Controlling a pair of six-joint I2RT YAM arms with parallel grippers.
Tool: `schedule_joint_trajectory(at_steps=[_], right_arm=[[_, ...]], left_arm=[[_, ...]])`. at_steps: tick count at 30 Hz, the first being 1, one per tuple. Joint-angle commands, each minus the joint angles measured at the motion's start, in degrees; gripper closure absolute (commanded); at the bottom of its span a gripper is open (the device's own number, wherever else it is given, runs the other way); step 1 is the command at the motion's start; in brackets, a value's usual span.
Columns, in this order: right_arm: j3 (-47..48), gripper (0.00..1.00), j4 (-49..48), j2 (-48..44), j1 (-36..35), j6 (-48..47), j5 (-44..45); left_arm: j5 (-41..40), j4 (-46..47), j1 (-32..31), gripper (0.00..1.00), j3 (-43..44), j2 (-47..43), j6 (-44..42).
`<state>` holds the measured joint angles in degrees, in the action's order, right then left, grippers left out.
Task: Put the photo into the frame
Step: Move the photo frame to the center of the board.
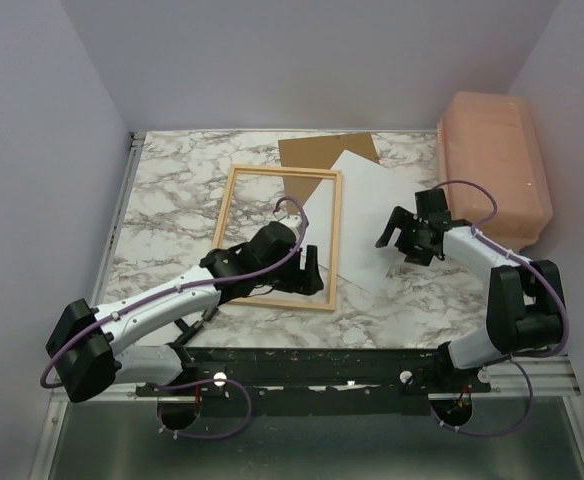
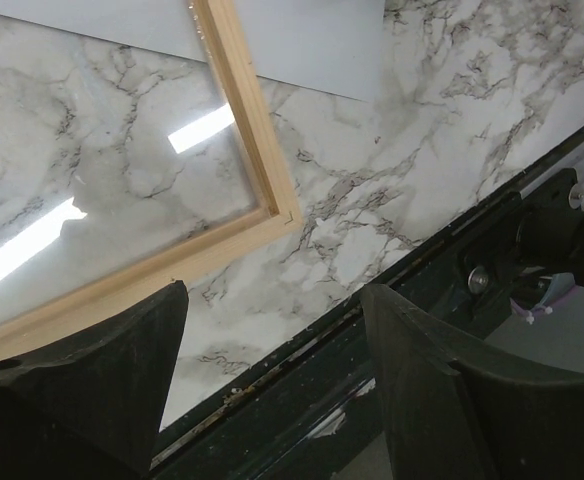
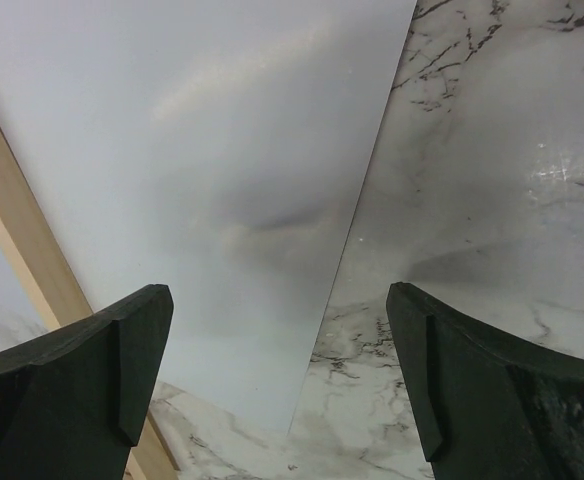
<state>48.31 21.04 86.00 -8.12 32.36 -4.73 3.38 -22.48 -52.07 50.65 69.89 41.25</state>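
photo (image 1: 360, 215) white side up, right of frame (image 1: 282, 171), left edge seemingly under its rail | right gripper (image 1: 400, 240) spread wide, nothing held, over photo's free edge | left gripper (image 1: 312, 272) spread, empty, at frame's near corner | tip: pinch edge low, left pins frame
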Motion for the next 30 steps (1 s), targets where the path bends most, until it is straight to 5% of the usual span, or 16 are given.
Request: schedule_joint_trajectory(at_steps=[1,19,30], right_arm=[[-2.93,0.04,-4.64,0.66,0.78,2.86,1.28],[-14.53,0.08,-26.95,-0.92,1.18,15.17,-9.45],[-15.36,0.1,-28.81,-3.59,1.18,22.32,-16.16]], left_arm=[[-2.8,0.08,-1.51,0.27,2.9,1.08,1.36],[-6.48,-6.3,-1.39,0.26,7.77,0.19,-0.48],[4.98,-10.36,4.99,0.27,13.71,3.24,-1.86]])
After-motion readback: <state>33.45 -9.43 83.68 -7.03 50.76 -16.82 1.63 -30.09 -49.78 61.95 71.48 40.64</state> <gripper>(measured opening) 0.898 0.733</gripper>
